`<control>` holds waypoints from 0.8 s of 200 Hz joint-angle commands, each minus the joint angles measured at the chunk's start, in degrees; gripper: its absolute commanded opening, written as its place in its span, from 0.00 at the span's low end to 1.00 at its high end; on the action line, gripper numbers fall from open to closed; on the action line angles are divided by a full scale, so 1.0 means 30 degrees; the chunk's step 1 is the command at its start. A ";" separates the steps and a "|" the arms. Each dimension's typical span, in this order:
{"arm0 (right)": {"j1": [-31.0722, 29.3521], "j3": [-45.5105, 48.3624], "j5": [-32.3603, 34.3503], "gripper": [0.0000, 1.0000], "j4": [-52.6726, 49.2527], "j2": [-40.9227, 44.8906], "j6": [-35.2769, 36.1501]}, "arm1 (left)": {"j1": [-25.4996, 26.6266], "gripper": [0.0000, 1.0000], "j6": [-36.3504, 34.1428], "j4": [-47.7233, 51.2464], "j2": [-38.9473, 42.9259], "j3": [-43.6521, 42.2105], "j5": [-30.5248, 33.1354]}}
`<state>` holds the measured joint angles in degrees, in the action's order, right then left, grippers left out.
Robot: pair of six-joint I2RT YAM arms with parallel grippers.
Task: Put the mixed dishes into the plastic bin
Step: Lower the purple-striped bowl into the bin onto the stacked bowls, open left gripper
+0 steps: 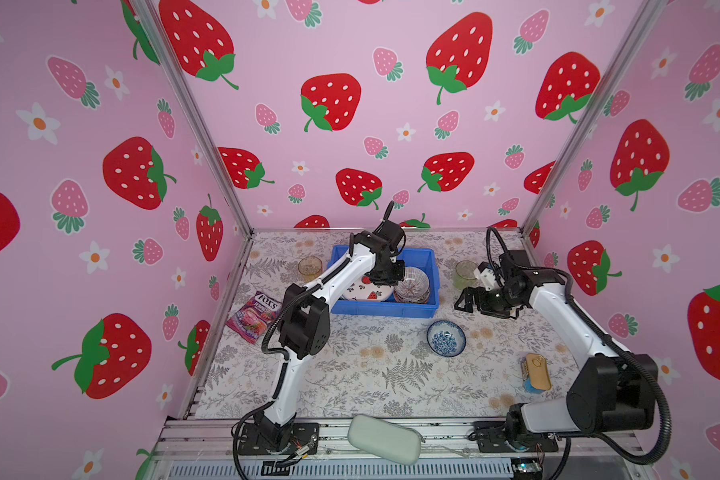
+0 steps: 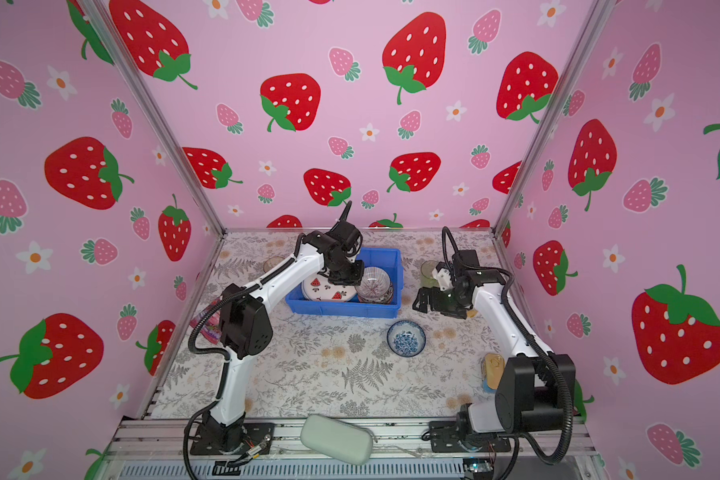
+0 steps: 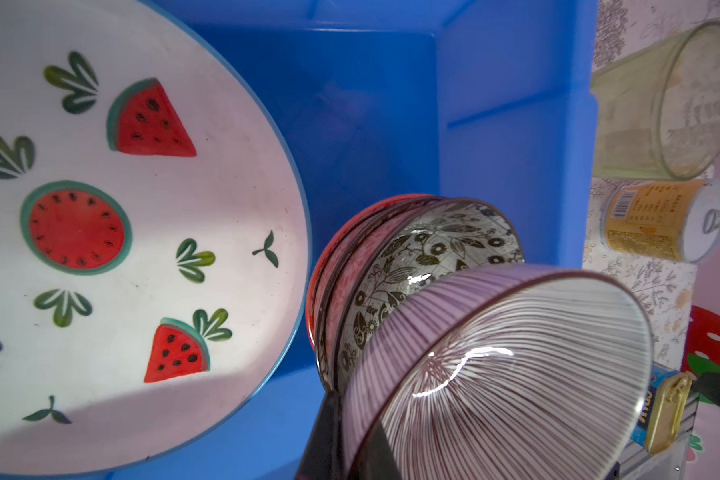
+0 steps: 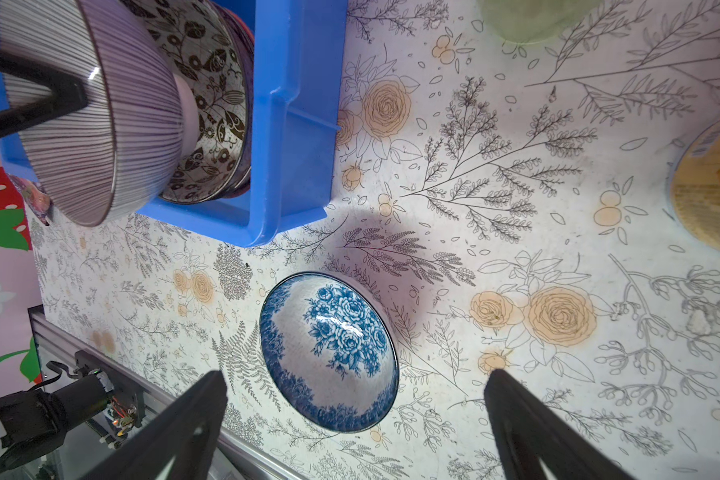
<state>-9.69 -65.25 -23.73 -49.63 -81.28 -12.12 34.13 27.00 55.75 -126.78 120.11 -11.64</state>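
Well, at the left the amber tumbler (image 1: pixel 309 268) stands clear of the blue bin (image 1: pixel 385 311). Inside, the watermelon plate (image 1: pixel 360 293) fills the left half. My left gripper (image 3: pixel 350 432) pinches the rim of a tilted purple-striped bowl (image 3: pixel 495 374), its foot at the black-white bowl (image 3: pixel 425 257) by the right wall. On open cloth sits the blue-white bowl (image 1: pixel 446 337), and my right gripper (image 4: pixel 356 376) hangs near it, spread wide.
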 commanded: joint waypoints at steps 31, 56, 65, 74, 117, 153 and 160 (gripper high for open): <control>0.0280 0.0537 -0.0295 0.99 0.0192 -0.0215 0.0546 | 0.0049 0.00 0.0138 -0.0375 -0.0424 0.1381 -0.0687; 0.0320 0.0587 -0.0317 0.99 0.0222 -0.0349 0.0614 | 0.0078 0.03 0.0225 -0.0454 -0.0563 0.1402 -0.0789; 0.0327 0.0570 -0.0348 0.99 0.0251 -0.0374 0.0612 | 0.0079 0.05 0.0228 -0.0504 -0.0627 0.1393 -0.0830; 0.0331 0.0617 -0.0342 0.99 0.0282 -0.0367 0.0612 | 0.0079 0.08 0.0249 -0.0496 -0.0632 0.1393 -0.0865; 0.0360 0.0771 -0.0426 0.99 0.0424 -0.0425 0.0612 | 0.0094 0.21 0.0286 -0.0504 -0.0771 0.1377 -0.0975; 0.0366 0.0861 -0.0448 0.99 0.0487 -0.0419 0.0612 | 0.0108 0.27 0.0345 -0.0498 -0.0774 0.1276 -0.1044; 0.0378 0.0863 -0.0441 0.99 0.0496 -0.0419 0.0612 | 0.0108 0.29 0.0380 -0.0498 -0.0747 0.1243 -0.1046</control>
<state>-8.97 -63.13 -24.14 -48.05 -82.08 -11.86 34.13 27.92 54.22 -128.68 121.60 -13.41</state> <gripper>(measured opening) 0.992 0.270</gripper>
